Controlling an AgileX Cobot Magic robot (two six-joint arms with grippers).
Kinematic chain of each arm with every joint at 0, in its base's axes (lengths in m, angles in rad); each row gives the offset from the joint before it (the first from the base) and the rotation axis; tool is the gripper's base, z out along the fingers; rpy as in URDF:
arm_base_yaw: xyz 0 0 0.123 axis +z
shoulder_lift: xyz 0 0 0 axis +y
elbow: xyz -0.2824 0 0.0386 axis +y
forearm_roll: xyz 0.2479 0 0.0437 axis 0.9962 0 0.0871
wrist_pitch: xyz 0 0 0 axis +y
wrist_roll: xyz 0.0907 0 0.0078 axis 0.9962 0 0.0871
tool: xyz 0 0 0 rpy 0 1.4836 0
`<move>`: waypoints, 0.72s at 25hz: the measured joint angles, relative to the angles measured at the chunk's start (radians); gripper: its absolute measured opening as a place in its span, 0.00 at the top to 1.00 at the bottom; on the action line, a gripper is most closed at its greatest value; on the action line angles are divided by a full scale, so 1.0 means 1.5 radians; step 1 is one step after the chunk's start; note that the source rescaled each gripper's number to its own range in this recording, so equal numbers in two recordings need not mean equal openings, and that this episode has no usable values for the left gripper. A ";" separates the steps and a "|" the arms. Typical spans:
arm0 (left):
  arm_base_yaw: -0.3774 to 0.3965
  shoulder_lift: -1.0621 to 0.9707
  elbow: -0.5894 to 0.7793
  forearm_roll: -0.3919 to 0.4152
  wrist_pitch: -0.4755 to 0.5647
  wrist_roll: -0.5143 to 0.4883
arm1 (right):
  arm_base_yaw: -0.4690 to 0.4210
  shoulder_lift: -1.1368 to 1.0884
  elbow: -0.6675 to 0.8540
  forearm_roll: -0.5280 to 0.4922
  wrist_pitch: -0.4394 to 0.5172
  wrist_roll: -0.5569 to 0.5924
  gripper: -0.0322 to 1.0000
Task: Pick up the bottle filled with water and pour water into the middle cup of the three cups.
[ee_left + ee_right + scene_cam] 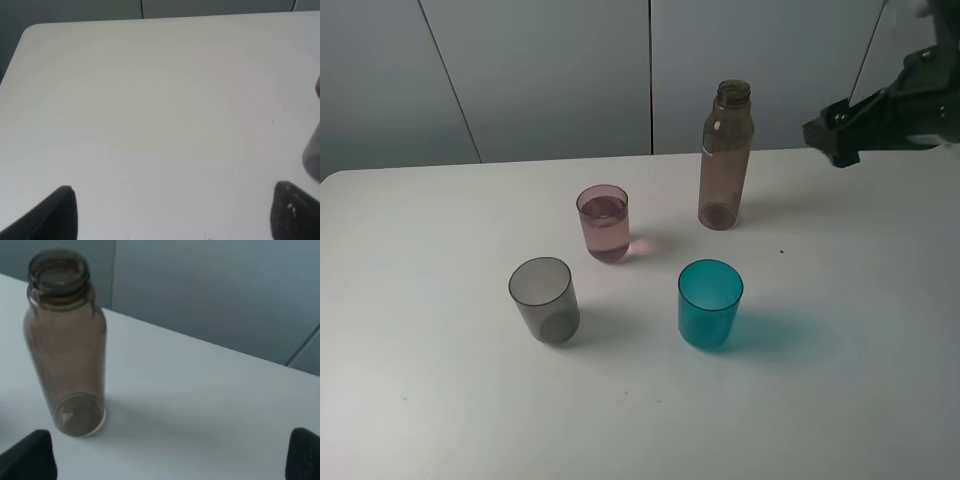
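The smoky brown bottle (725, 160) stands upright and uncapped at the back of the white table (440, 400); it also shows in the right wrist view (65, 350). The pink middle cup (604, 222) stands to its left and holds some liquid. The smoky grey cup (544, 300) and the teal cup (710, 303) stand nearer the front. My right gripper (840, 135) hangs in the air to the right of the bottle, apart from it, open and empty (167, 457). My left gripper (175, 215) is open and empty over bare table, and is out of the exterior view.
A grey panelled wall (550, 70) runs behind the table's back edge. The edge of a grey tumbler (312, 155) shows at the side of the left wrist view.
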 joint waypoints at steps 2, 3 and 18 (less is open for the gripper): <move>0.000 0.000 0.000 0.000 0.000 0.002 | 0.000 -0.088 -0.027 0.027 0.101 0.000 0.02; 0.000 0.000 0.000 0.000 0.000 0.002 | 0.000 -0.130 -0.038 0.043 0.154 0.000 0.02; 0.000 0.000 0.000 0.000 0.000 0.003 | 0.000 -0.681 0.015 0.122 0.624 -0.034 0.02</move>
